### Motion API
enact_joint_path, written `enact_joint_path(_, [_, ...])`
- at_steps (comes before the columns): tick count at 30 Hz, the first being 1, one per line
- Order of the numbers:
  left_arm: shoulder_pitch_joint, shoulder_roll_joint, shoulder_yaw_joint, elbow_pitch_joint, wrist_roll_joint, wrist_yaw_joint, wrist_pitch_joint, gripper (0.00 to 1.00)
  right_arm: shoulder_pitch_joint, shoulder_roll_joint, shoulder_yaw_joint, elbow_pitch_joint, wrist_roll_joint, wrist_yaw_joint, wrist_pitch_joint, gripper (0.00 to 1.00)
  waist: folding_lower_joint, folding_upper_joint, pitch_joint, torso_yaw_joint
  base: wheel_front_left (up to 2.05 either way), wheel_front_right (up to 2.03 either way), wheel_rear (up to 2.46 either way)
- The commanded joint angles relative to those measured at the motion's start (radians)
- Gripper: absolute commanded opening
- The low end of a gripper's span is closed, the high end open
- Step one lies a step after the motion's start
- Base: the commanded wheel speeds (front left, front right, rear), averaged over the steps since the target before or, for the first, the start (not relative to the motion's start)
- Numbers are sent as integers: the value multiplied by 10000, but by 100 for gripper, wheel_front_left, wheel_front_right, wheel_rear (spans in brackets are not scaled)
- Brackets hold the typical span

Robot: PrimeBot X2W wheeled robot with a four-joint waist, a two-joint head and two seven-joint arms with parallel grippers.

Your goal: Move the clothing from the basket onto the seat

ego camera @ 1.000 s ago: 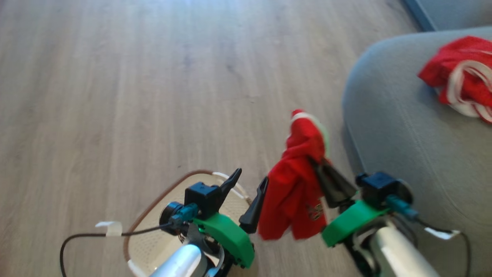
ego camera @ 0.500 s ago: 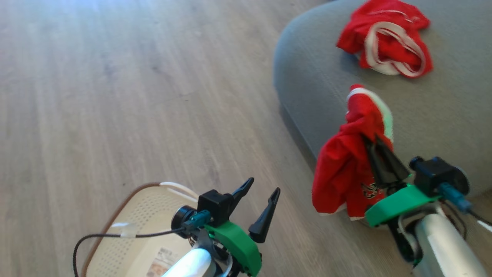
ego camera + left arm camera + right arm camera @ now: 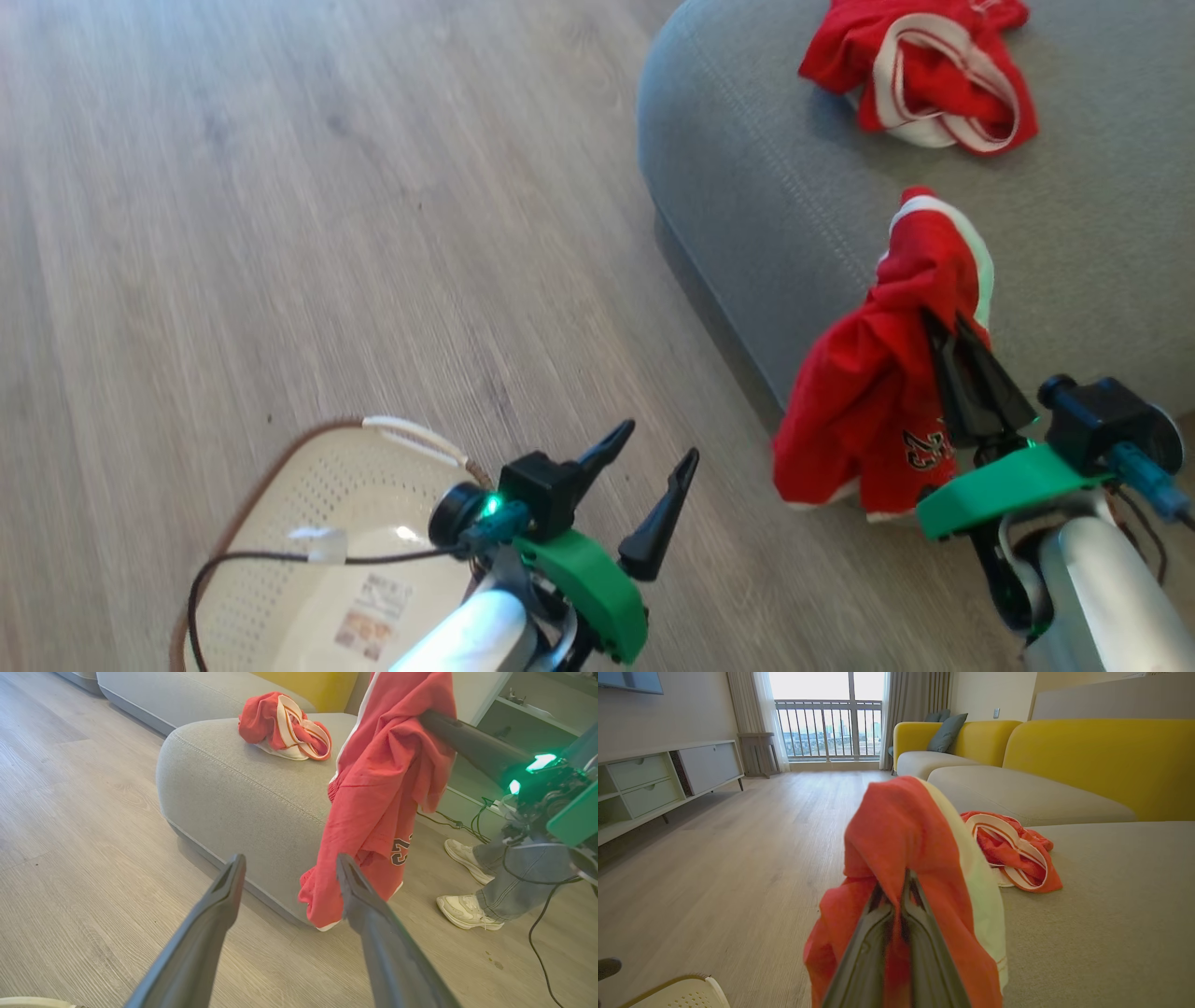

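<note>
A: What is hard to make out in this scene?

B: The basket is cut off by the bottom edge of the head view, and the robot's left arm covers part of it. A label sticker shows on its bottom. The fingertips of the right hand are buried in red fabric. The dark print on that garment can be read as the number 23. A person is cut off as well: the left wrist view gives only jeans from the shin down and two pale shoes on the floor past the seat's corner.

A: And the hands?

B: The right hand is clenched on one piece of the clothing, pinched between its two fingers so that the cloth drapes down on both sides. That piece hangs in the air at the near edge of the seat. Whether it brushes the seat's side cannot be told. The left hand is spread wide and holds nothing. It sits just beyond the basket's right rim, apart from the hanging garment.

A: How many of each thing?

B: Two red garments: the held one, and a second garment bunched on top of the seat with its white striped band showing. One basket, one seat and two hands.
</note>
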Motion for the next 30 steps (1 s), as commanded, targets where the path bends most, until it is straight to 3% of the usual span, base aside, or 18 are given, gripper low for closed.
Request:
enact_joint_path(1, [-658,-92,334,-349,136,7,-132,100,-488,-34,95,-447,17,69,-67,0,0,0,455,175,0,0,0])
enact_joint_path(10, [-2646,474,599,-692,907,-53,97,100,-2843,344,-583,-901,270,69,-67,0,0,0,3495,780,0,0,0])
enact_joint_path(16, [-3836,949,919,-1052,1277,-21,326,100,-5713,-83,-1309,-674,802,69,-67,0,0,0,5279,1027,0,0,0])
enact_joint_path(24, [-4018,1444,1247,-1361,1265,111,384,100,-10064,-2254,-3349,1765,1510,69,867,0,0,0,6510,1466,0,0,0])
enact_joint_path(30, [-3566,1673,1400,-1683,1116,314,322,100,-12020,-4203,-5295,3644,647,69,1551,0,0,0,6969,1704,0,0,0])
